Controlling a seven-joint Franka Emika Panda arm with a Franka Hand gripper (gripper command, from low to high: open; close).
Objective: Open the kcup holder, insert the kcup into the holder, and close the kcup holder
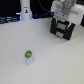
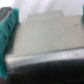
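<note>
Standing upright, the kcup (image 1: pixel 28 56) points green top up.

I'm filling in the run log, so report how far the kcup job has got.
Nothing looks finished yet. The kcup stands alone on the white table, apart from the kcup holder, so it has not been inserted. In hand: the arm's tool is at the holder, whose top fills the wrist view. Whether the drawer is open I cannot tell. Left: opening, inserting the kcup, closing the holder.

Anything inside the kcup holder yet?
Cannot tell: the kcup holder is mostly covered by the gripper, its interior hidden. The kcup stands on the table, outside.
</note>
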